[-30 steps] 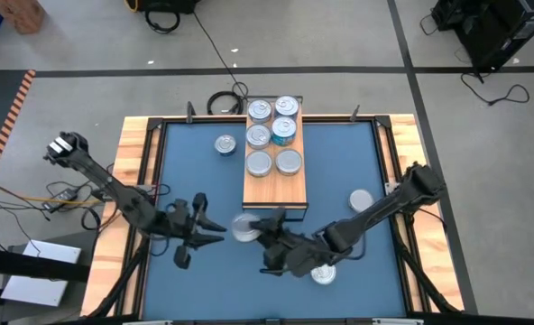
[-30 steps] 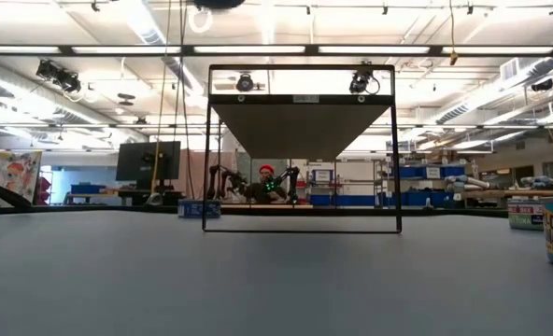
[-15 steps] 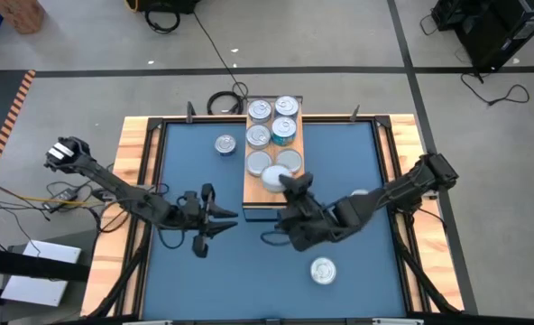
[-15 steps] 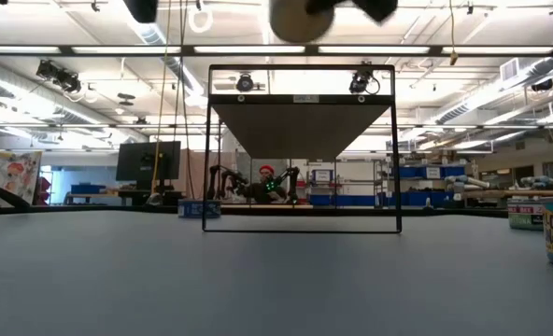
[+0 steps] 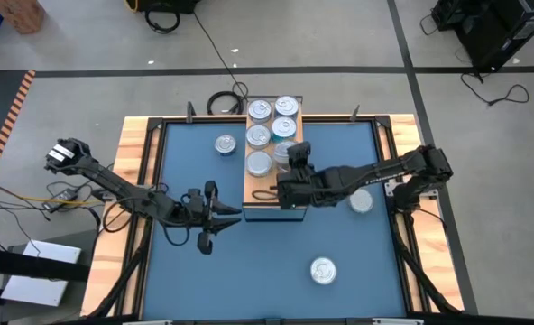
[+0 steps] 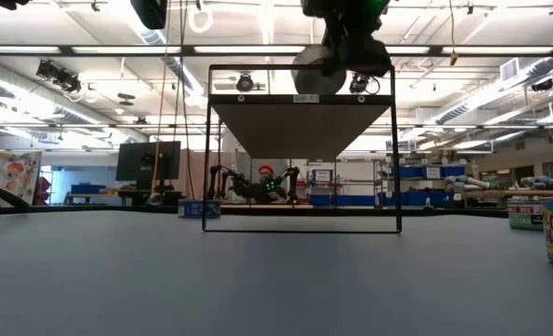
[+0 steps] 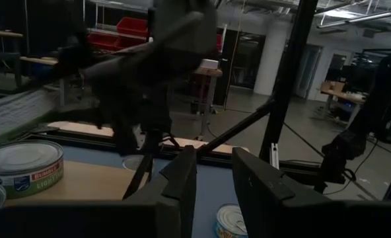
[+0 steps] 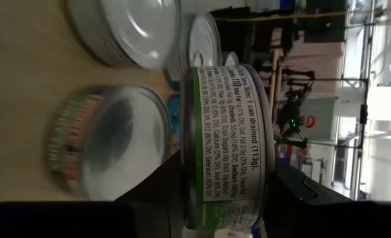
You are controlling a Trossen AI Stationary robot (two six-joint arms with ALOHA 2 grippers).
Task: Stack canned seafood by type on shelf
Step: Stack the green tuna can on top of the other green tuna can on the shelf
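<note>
Dropping crooked looks like the risk: right gripper pinches a tin over crowded shelf; left gripper sits narrow, empty.

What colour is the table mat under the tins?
Blue: the flat table mat shows plainly in the high view.
</note>
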